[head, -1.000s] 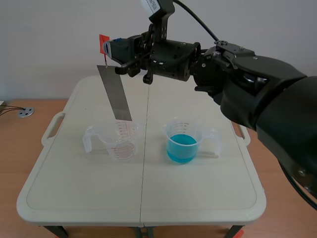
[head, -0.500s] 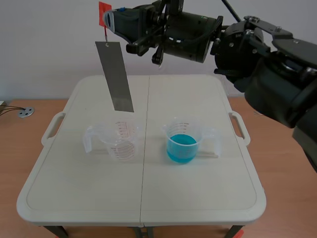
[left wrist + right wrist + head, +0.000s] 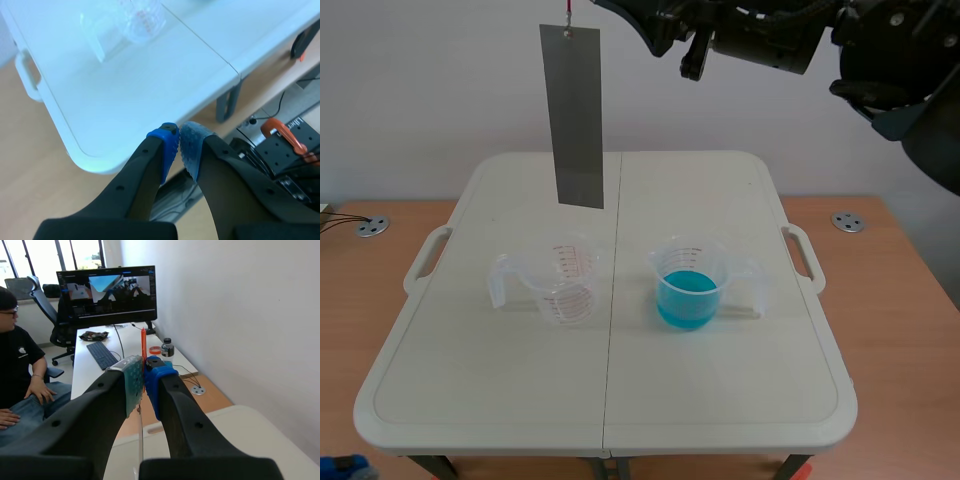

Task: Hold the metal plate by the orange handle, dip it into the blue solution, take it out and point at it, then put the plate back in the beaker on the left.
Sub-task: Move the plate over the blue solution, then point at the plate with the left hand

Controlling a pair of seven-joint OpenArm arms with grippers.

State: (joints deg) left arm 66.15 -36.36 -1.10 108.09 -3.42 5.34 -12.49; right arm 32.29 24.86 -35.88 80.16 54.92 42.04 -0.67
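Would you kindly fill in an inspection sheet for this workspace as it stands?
Surface: white folding table, centre seam.
Job's things: metal plate hangs high, clear of the empty beaker; blue solution to that beaker's right.
Clutter: nothing seen.
Grippers: right tool shut on the orange handle; left tool shut on nothing, off the table's near corner.
Cables: black cable below the table.
Surroundings: white wall; person seated by a monitor.

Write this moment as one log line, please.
right hand: shut on orange handle | metal plate: hanging above table | left hand: shut
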